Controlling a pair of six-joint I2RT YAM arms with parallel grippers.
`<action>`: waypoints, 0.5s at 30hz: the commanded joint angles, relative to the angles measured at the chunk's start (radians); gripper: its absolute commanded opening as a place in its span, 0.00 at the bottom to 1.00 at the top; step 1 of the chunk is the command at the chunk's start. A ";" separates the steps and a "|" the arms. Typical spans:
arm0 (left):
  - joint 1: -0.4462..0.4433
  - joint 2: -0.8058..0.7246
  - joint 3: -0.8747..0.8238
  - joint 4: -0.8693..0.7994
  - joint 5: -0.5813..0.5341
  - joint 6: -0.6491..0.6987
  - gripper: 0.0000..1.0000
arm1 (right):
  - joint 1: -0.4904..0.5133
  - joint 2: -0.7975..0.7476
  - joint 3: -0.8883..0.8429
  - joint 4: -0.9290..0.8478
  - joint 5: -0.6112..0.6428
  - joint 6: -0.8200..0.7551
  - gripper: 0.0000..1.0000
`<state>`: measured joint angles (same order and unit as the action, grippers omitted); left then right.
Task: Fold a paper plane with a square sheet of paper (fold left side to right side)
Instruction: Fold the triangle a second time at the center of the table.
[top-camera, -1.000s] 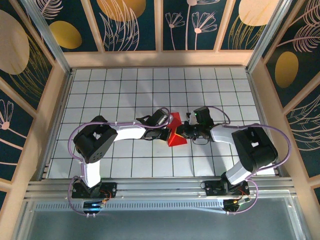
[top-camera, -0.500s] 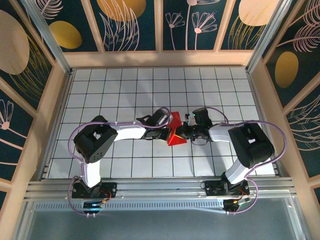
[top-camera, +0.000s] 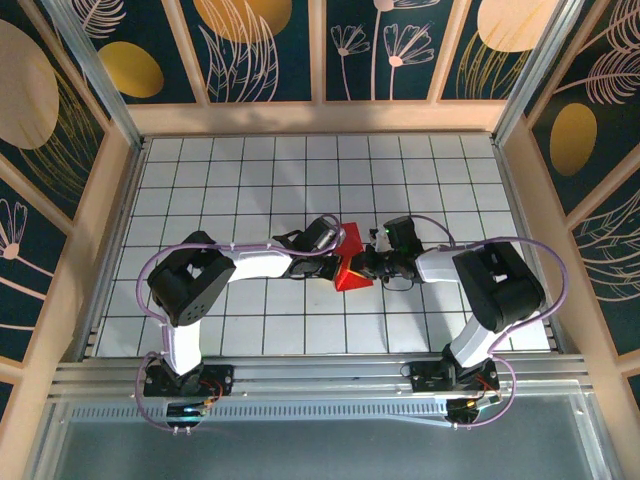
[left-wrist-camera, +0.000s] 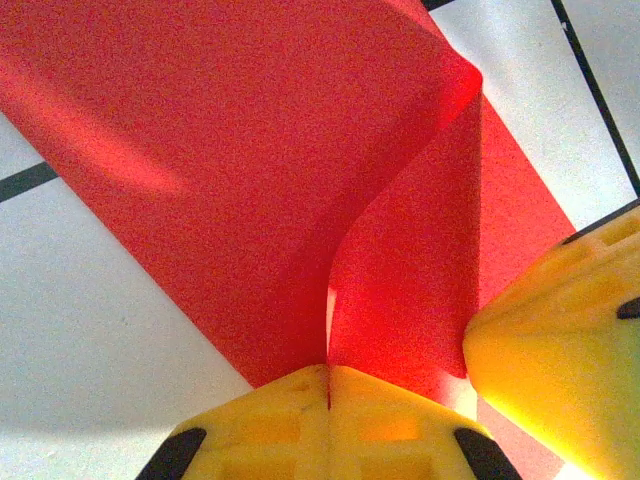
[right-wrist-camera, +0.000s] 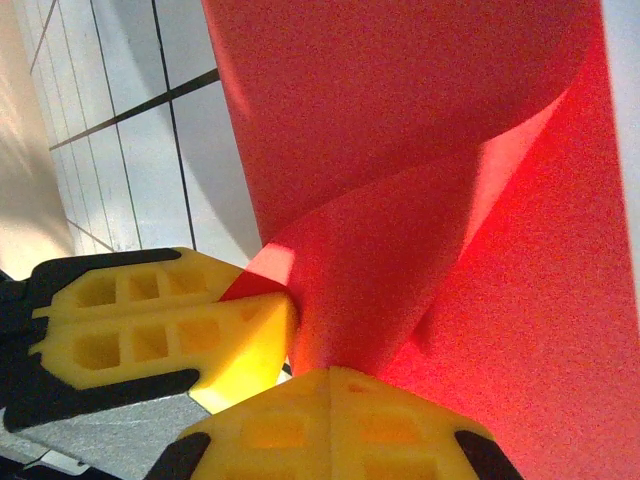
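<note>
Two pairs of yellow fingers were pressed shut, each nipping an edge of the square sheet of paper (top-camera: 352, 268). The left gripper (left-wrist-camera: 328, 375) held its pads flat together, with the red sheet rising out of the seam between them. The right gripper (right-wrist-camera: 330, 378) was closed on the paper in the same way, and the two grippers sat just beside each other. The sheet was not flat: one flap curled up and over the other in a soft, uncreased bend. From above it lay near the middle of the white gridded table (top-camera: 250, 180), between the two wrists. Its longer run went from the near side toward the far wall, and what looked like a raised corner pointed away from the arm bases. Both wrists covered its side edges, so its full outline was hard to make out, and in the wrist views the paper ran off the frame.
</note>
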<state>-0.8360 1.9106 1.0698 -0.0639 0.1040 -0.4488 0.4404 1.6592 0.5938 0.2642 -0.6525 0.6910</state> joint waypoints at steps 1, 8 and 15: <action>0.009 0.034 0.007 -0.065 -0.024 0.016 0.00 | 0.009 0.021 0.004 0.016 0.013 0.007 0.00; 0.009 0.036 0.009 -0.066 -0.022 0.018 0.00 | 0.011 0.032 0.010 0.006 0.023 0.005 0.00; 0.009 0.033 0.012 -0.068 -0.023 0.018 0.00 | 0.012 0.050 0.020 -0.020 0.040 -0.001 0.00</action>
<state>-0.8356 1.9121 1.0744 -0.0704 0.1036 -0.4458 0.4416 1.6878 0.5941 0.2642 -0.6407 0.6907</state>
